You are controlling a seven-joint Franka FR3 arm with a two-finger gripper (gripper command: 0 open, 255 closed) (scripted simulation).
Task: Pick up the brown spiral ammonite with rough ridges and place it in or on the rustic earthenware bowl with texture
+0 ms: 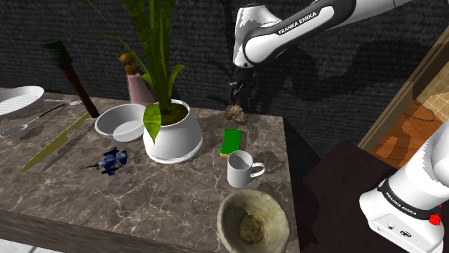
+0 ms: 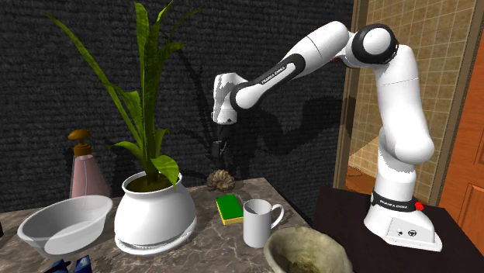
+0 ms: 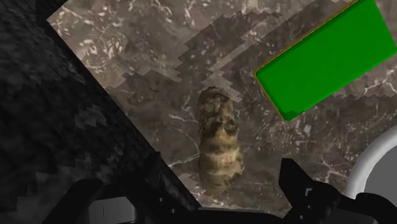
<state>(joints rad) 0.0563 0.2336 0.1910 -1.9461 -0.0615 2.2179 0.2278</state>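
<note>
Ammonite (image 1: 237, 113), a brown mottled coil with rough ridges, lies on the dark veined counter (image 1: 180, 194) near its far edge by the black wall, at 12 o'clock from the flat green sponge (image 1: 232, 141) in the shoulder view. The white arm (image 2: 388, 116) rises from its stand and bends at the top. In the second exterior view it then slants down toward 8 o'clock, wrist turned so the black hand (image 1: 239, 90) points straight down, hanging above the fossil and apart from it. The wrist view adds that the fingers (image 3: 289, 175) stand wide apart, one on each side of the ammonite's near end, touching nothing. From above the fossil looks long and narrow, while the second exterior view gives its round ribbed outline. The earthenware bowl (image 1: 253, 198), greenish-tan with a thick uneven rim and speckled inside, sits at the counter's near edge. It is at 6 o'clock from a smooth white mug (image 1: 241, 169), well apart from the ammonite
</note>
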